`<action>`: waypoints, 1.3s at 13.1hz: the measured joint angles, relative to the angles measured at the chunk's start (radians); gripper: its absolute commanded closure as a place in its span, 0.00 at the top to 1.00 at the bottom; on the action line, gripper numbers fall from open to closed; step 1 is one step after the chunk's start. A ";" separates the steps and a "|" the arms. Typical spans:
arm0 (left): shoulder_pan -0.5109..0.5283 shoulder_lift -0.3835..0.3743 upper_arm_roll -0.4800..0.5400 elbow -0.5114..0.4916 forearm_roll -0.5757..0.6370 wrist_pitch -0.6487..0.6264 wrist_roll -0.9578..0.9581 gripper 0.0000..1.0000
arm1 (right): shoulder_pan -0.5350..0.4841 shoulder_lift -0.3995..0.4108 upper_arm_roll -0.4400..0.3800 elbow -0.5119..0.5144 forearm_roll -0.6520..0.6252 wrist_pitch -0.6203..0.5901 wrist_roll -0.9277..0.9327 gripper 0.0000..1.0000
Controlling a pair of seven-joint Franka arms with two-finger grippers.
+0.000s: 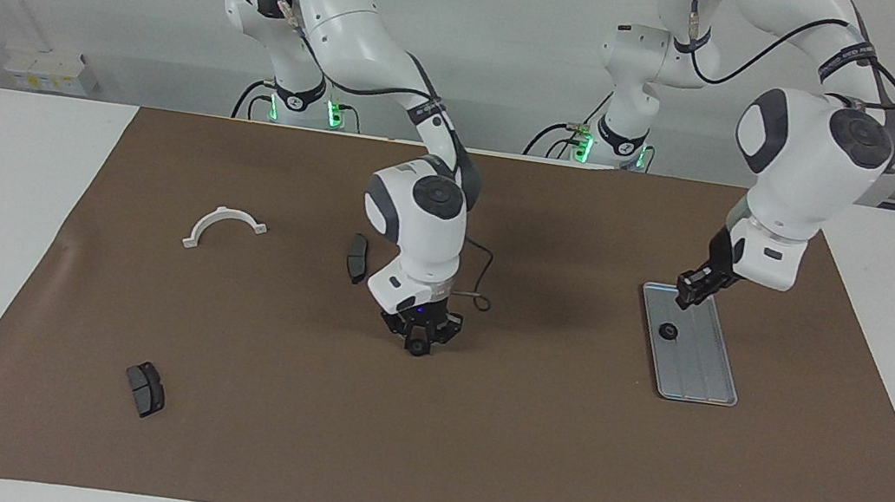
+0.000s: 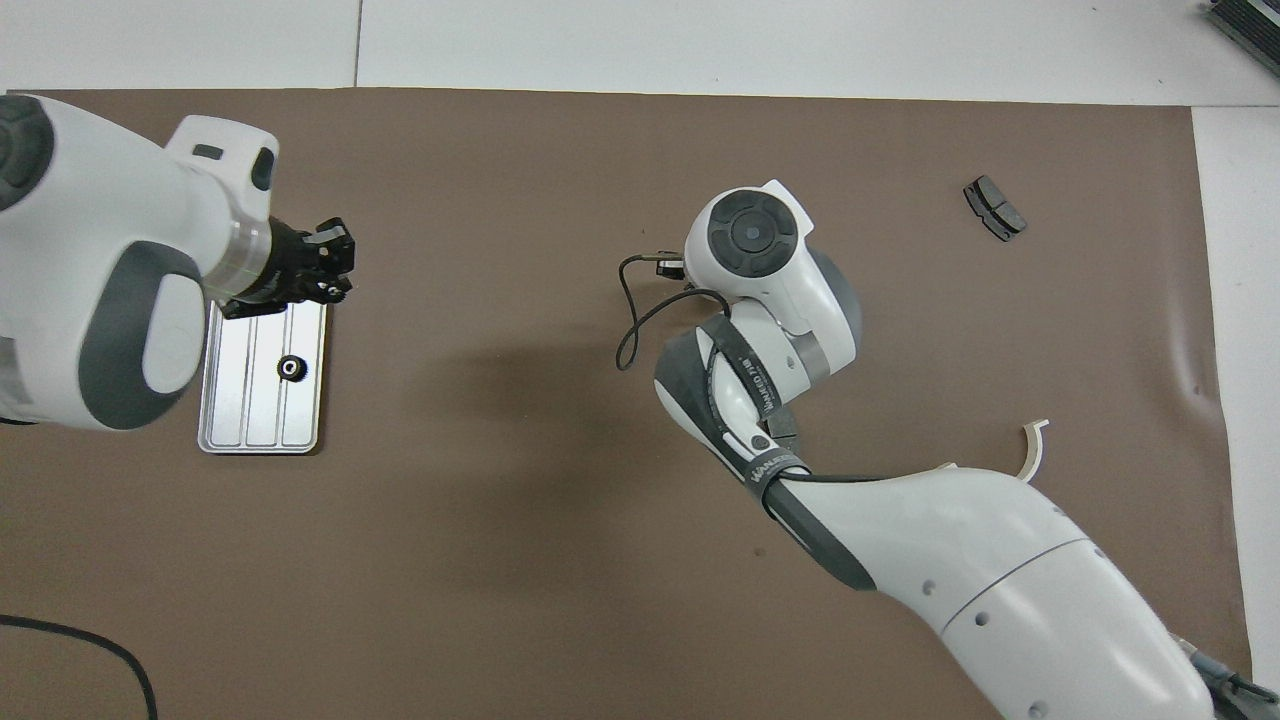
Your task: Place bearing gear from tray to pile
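A silver-grey ridged tray (image 1: 702, 370) (image 2: 232, 400) lies toward the left arm's end of the mat. One small black bearing gear (image 1: 668, 332) (image 2: 291, 368) rests in it. My left gripper (image 1: 683, 300) (image 2: 338, 268) hangs shut and empty over the tray's end farther from the robots. Over the middle of the mat, my right gripper (image 1: 418, 347) is shut on a second black bearing gear (image 1: 418, 350), just above the mat. In the overhead view the right wrist hides that gripper and its gear. No pile shows in either view.
A dark brake pad (image 1: 357, 257) lies beside the right arm's wrist. A white half-ring (image 1: 225, 225) (image 2: 1035, 445) and another brake pad (image 1: 145, 388) (image 2: 994, 207) lie toward the right arm's end. A black cable (image 2: 80, 640) crosses the mat's corner.
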 measured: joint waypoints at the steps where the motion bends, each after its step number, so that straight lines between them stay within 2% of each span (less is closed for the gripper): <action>1: -0.062 0.001 -0.002 -0.035 0.000 0.076 -0.103 0.00 | -0.040 -0.015 0.000 0.003 0.000 -0.019 -0.048 0.00; 3: -0.172 0.007 -0.004 -0.083 0.000 0.186 -0.259 0.00 | -0.124 -0.047 0.000 0.004 0.000 -0.062 -0.133 0.00; 5: -0.235 0.044 -0.004 -0.088 -0.002 0.276 -0.353 0.00 | -0.206 -0.062 -0.001 0.004 0.000 -0.087 -0.198 0.00; 9: -0.336 0.223 -0.004 -0.046 -0.019 0.458 -0.489 0.00 | -0.365 -0.063 -0.004 -0.008 0.000 -0.127 -0.239 0.00; 10: -0.352 0.260 -0.005 -0.038 -0.030 0.500 -0.500 0.08 | -0.397 -0.063 -0.004 -0.015 0.000 -0.128 -0.242 0.00; 12: -0.367 0.301 -0.004 -0.037 -0.045 0.548 -0.512 0.12 | -0.445 -0.067 -0.004 -0.039 0.000 -0.129 -0.243 0.00; 13: -0.367 0.313 -0.004 -0.042 -0.050 0.578 -0.513 0.22 | -0.465 -0.072 -0.004 -0.058 0.000 -0.129 -0.243 0.00; 14: -0.367 0.318 -0.004 -0.053 -0.051 0.610 -0.514 0.64 | -0.480 -0.079 -0.004 -0.080 0.000 -0.129 -0.243 0.00; 15: -0.367 0.318 -0.004 -0.062 -0.051 0.626 -0.515 1.00 | -0.488 -0.088 -0.003 -0.107 0.000 -0.129 -0.237 0.00; 16: -0.368 0.318 -0.004 -0.063 -0.052 0.628 -0.517 1.00 | -0.489 -0.099 -0.003 -0.134 0.000 -0.128 -0.219 0.04; 17: -0.368 0.318 -0.003 -0.060 -0.052 0.619 -0.521 1.00 | -0.489 -0.110 0.000 -0.162 0.000 -0.128 -0.194 0.26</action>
